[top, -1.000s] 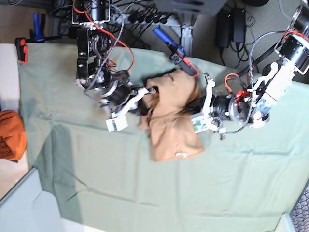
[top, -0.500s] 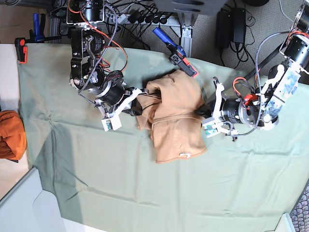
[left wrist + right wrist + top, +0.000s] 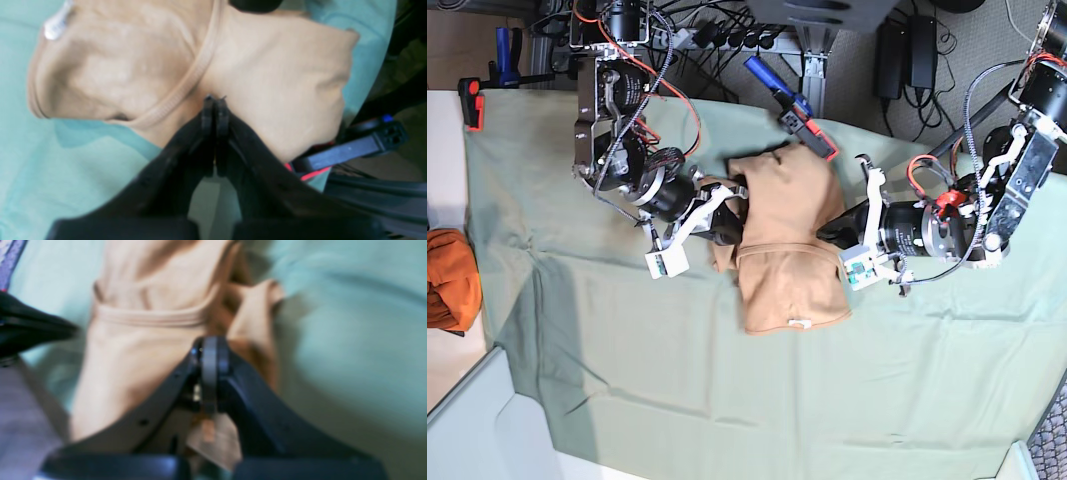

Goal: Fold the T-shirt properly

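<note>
Soft, creased peach T-shirt [image 3: 787,250], ribbed collar at 12 o'clock of the clenched, empty left gripper [image 3: 213,100]; right gripper [image 3: 210,343] pinches its fabric.

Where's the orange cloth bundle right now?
In the base view the orange cloth bundle sits at the far left edge, just off the green sheet, well away from the T-shirt at the middle.
</note>
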Robot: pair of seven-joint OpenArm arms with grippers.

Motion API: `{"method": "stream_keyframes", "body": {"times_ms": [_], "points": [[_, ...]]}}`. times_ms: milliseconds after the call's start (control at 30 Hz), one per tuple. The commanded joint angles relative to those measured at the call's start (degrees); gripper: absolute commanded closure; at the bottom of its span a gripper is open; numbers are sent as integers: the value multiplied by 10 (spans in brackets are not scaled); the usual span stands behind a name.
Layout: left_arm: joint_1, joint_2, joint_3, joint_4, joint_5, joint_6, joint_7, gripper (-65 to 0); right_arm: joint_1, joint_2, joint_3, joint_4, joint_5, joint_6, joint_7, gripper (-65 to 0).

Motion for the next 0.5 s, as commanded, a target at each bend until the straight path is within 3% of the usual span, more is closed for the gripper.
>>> {"method": "stream_keyframes", "body": {"times_ms": [0, 233, 300, 367, 467], "points": [[-10, -2, -4, 9, -6, -3, -15, 0, 9, 0, 3, 10, 14, 62, 9, 0], [5, -3, -4, 9, 1, -3, -15, 0, 9, -26, 3, 10, 21, 62, 7, -2], [5, -3, -4, 9, 2, -3, -15, 0, 9, -30, 3, 10, 33, 62, 7, -194], [5, -3, -4, 9, 7, -3, -15, 0, 9, -34, 3, 10, 31, 62, 6, -316], [5, -3, -4, 9, 13, -3, -14, 0, 9, -35, 3, 10, 31, 62, 5, -334]]}}
